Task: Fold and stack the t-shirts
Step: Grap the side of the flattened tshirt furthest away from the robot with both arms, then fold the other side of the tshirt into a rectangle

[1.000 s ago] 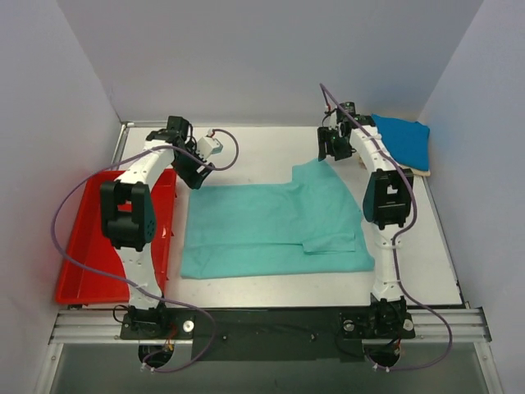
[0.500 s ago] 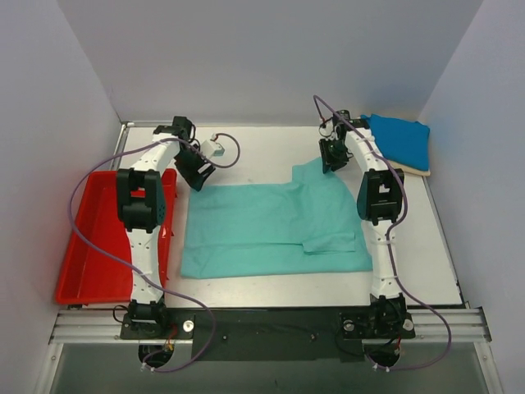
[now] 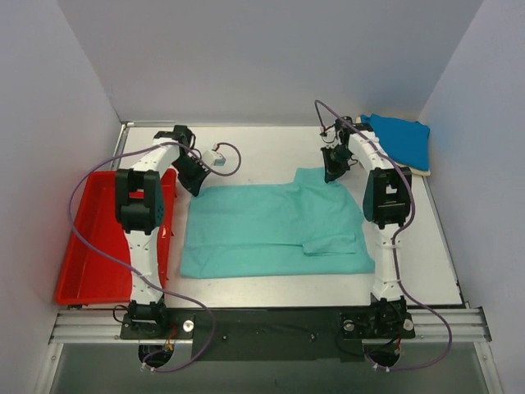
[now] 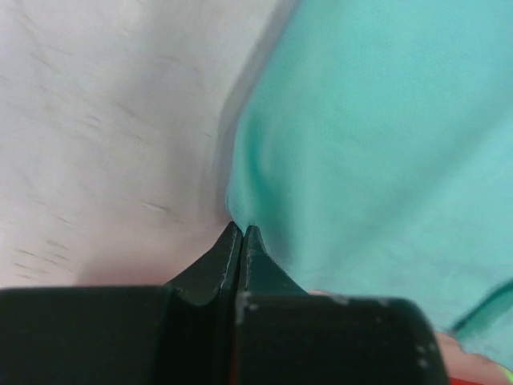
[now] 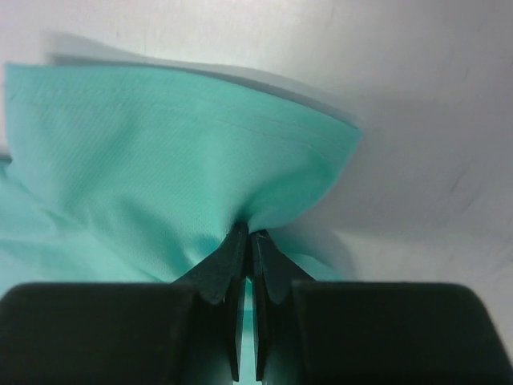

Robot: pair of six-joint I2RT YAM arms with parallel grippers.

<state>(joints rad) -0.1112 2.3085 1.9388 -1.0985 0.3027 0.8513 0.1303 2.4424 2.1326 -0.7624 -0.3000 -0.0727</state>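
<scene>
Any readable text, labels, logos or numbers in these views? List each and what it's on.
No text can be read in any view.
teal shirt: plain, no print or tag showing, from above or in the wrist views.
blue shirt: plain.
red tray: no marking visible.
small white piece on the left arm's cable: too small to tell whether it bears text.
</scene>
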